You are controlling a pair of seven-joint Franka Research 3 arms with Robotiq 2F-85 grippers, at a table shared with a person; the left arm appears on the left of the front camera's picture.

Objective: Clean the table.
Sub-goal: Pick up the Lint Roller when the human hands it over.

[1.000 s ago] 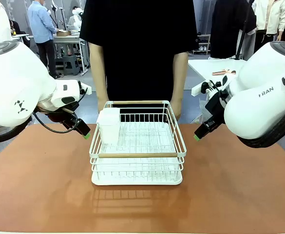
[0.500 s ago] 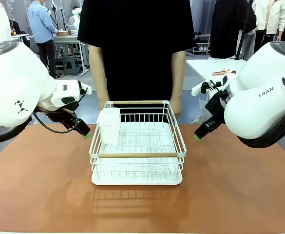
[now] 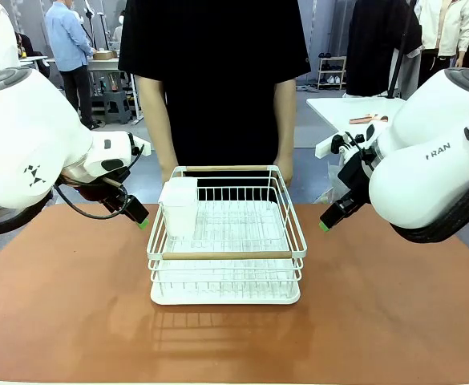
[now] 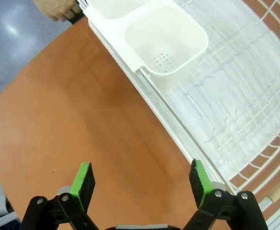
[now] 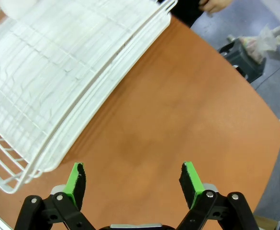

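Person (image 3: pixel 218 80) leftward; right end effector (image 5: pixel 132 176) agape.

Front view: the person (image 3: pixel 218 80) is cut off above the shoulders, their hands (image 3: pixel 285 170) partly hidden behind the far rim of the white dish rack (image 3: pixel 226 255). The table (image 3: pixel 66 313) loses both near corners to the picture's side edges. I see one green tip on the left gripper (image 3: pixel 142 221) and one on the right gripper (image 3: pixel 324 226); the second fingers are hidden. Items (image 3: pixel 368 119) on the far white table (image 3: pixel 334 108) are too small to tell. Right wrist view: a dark object (image 5: pixel 240 57) beyond the table is too blurred to name.
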